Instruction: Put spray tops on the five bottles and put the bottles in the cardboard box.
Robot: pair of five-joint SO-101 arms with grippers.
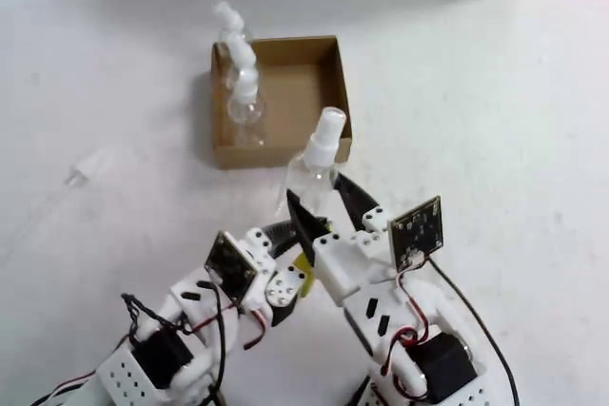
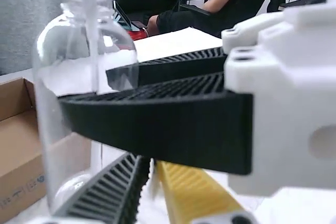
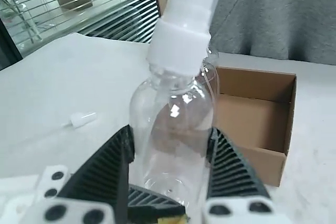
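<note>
- The right end effector [image 1: 314,185] is closed on a clear bottle [image 1: 311,174]. One black finger presses each side of the bottle's lower body, as the right wrist view shows.
- That bottle stands upright and wears a white spray top [image 1: 327,130]. It sits just outside the near wall of the cardboard box [image 1: 324,59], by one of its near corners. Whether its base touches the counter [image 1: 495,92] cannot be told.
- The left end effector [image 1: 293,246] sits close beside the right one, low over the counter and just short of the held bottle. The other arm's black finger crosses in front of it in the left wrist view, so whether it is open or closed cannot be told. It holds nothing that can be seen.
- One cardboard box, open at the top, rests on the counter beyond both arms.
- Inside the box, against one side wall, stand the capped bottles [image 1: 245,106], clear with white tops. They overlap from above: at least two, and the exact number cannot be told. The other part of the box floor is bare.
- One bottle is outside the box, the one in the right end effector.
- One loose spray top [image 1: 86,170] lies on its side on the counter, well apart from the box and from both arms.
</note>
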